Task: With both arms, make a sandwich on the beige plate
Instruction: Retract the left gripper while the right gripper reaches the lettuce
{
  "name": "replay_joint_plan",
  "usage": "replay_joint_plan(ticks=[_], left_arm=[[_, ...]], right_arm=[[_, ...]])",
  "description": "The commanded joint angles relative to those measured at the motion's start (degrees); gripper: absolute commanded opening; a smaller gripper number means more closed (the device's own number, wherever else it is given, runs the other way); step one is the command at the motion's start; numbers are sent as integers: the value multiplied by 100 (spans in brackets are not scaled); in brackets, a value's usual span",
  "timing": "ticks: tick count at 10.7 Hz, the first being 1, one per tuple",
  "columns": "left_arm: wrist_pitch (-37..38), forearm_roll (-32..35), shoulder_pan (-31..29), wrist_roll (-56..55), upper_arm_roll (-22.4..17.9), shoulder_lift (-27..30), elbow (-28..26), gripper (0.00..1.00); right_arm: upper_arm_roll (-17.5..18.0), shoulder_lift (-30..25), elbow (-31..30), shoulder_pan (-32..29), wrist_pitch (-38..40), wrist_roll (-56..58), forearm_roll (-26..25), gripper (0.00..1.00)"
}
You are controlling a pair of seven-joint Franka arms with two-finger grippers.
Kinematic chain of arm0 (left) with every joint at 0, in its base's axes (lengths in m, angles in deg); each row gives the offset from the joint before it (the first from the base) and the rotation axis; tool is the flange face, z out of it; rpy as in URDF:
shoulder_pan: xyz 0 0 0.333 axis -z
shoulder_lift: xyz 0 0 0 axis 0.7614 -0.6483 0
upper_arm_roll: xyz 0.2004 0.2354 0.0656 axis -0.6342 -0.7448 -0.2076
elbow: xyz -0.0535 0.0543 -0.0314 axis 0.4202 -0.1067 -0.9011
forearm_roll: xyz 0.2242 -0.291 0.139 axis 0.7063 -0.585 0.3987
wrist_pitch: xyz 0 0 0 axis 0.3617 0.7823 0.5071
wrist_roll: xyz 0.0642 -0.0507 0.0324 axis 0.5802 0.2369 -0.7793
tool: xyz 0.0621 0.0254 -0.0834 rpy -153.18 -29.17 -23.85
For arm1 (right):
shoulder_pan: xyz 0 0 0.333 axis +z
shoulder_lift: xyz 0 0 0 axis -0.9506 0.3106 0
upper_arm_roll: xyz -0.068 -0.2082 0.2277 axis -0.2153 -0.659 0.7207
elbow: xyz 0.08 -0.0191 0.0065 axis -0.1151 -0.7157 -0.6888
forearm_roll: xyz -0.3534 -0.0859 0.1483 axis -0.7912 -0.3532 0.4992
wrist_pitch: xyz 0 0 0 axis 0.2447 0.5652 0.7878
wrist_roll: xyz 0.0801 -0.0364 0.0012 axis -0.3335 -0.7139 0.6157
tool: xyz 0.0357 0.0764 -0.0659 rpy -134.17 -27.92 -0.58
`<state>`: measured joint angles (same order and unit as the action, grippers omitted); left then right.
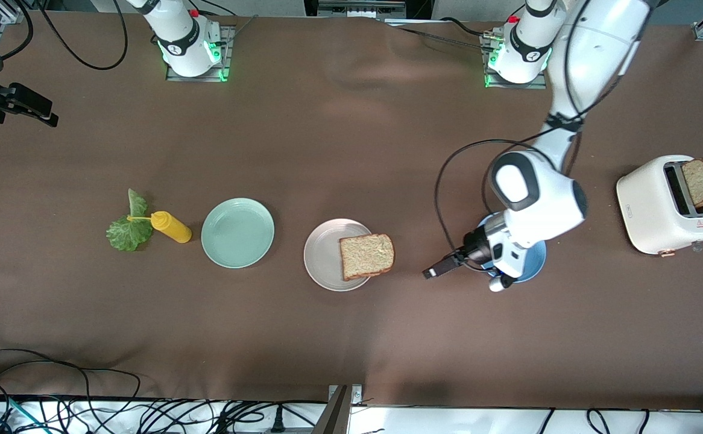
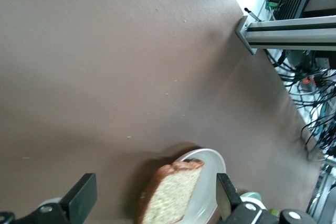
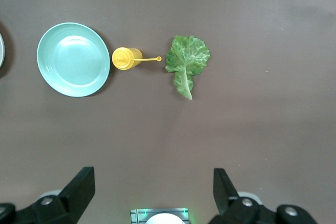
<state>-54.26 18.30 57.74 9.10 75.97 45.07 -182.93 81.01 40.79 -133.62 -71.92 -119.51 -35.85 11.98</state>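
Resting on plate: a square slice of brown speckled bread (image 1: 367,255) lies flat on the round pale beige plate (image 1: 322,256), shifted toward the left arm's end so that one edge overhangs the ridged rim.
Same slice, left wrist view: the bread slice (image 2: 170,192) shows between the two black fingers, on the beige plate (image 2: 209,192), with clear space around it.
Left gripper: the black two-finger left gripper (image 1: 439,269) hangs low over the brown table (image 1: 351,144), between the beige plate and a blue plate (image 1: 535,265) that the arm mostly covers; its fingers (image 2: 81,195) are spread wide and carry nothing.
Right gripper: the right gripper (image 3: 152,190) is held high above the table, fingers spread wide, empty; this arm waits.
Lettuce: a ruffled green lettuce leaf (image 1: 127,229) lies on the table toward the right arm's end, just beside a yellow squeeze bottle (image 1: 170,227) whose thin nozzle points at it.
Mint plate: a round mint-green plate (image 1: 237,232) sits bare between the yellow bottle and the beige plate.
Toaster: a white two-slot toaster (image 1: 665,205) stands at the left arm's end; a second brown bread slice (image 1: 701,181) sticks up out of one slot.
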Motion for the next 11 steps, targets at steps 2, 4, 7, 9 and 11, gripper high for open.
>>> replay_joint_plan(ticks=[2, 4, 7, 9, 11], left_arm=[[1786, 2669, -568, -658, -280, 1051, -261, 100], [2446, 3686, -718, -766, -290, 1412, -252, 100], [3378, 4705, -868, -775, -290, 1861, -16, 100], [3793, 4814, -963, -740, -307, 2011, 47, 100], [4022, 4814, -1244, -679, -299, 2186, 99, 100]], right_arm=[[84, 292, 149, 185, 29, 83, -56, 100], [75, 301, 202, 177, 64, 206, -38, 100], [31, 511, 176, 124, 21, 634, -91, 100], [-56, 801, 132, 54, -215, 830, -108, 100], [-345, 820, -226, 36, -618, 1285, -126, 100]])
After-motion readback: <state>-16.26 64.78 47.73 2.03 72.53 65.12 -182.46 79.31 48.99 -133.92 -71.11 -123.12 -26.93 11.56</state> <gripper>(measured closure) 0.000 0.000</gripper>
